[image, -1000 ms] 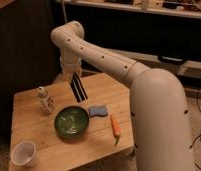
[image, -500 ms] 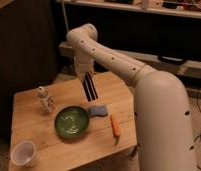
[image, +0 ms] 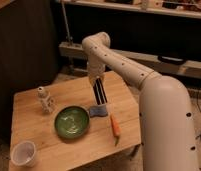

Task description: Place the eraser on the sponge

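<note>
Wooden table (image: 74, 92) spans the scene below the gripper; white arm (image: 121, 65) comes in from the right and bends down over its far half. Green plate (image: 72, 121) lies below and left of the gripper, white cup (image: 24, 152) far down-left at the table's near corner, small pale figure (image: 44, 99) out to the left, orange carrot (image: 115, 127) below and a little right. Gripper (image: 97, 80) hangs fingers-down over the table, clamped on the top of the eraser (image: 99, 94). The eraser hangs upright straight beneath it, stripes running vertically. Sponge (image: 98, 110) sits directly under the eraser's lower end, just beside the plate's right rim. Cannot tell whether the end is touching the sponge or is just above it. Judgement: step in hand is setting the eraser down on the sponge, and alignment looks close. To do it well: descend straight and slowly, keeping the lower end over the sponge's middle. The sponge is small and soft and the eraser is long, so a release on end would likely topple it toward the plate or the carrot. Better to tilt the eraser so it lies flat along the sponge before letting go. Unclamp only once the sponge bears it, then lift straight up clear
</note>
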Action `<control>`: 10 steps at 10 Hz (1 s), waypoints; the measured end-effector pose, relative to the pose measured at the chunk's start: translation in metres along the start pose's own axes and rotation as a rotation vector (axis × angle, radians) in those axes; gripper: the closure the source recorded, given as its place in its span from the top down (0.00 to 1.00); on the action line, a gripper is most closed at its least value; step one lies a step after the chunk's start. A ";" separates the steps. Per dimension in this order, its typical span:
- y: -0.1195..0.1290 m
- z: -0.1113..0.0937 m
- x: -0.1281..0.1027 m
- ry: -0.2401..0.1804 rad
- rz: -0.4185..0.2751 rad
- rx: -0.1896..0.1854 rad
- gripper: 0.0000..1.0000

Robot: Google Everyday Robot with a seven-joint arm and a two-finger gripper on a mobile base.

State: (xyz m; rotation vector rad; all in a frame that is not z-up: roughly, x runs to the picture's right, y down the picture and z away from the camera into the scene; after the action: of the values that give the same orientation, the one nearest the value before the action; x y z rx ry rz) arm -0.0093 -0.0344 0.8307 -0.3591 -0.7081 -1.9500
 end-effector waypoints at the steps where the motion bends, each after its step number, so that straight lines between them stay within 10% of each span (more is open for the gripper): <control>1: 0.005 0.009 -0.006 -0.013 0.004 -0.001 0.00; 5: 0.005 0.042 -0.044 -0.077 -0.014 0.001 0.00; 10: -0.033 0.033 -0.076 -0.096 -0.080 -0.008 0.00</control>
State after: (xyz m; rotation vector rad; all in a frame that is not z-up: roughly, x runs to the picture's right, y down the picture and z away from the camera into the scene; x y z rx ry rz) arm -0.0047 0.0513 0.8062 -0.4378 -0.7880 -2.0225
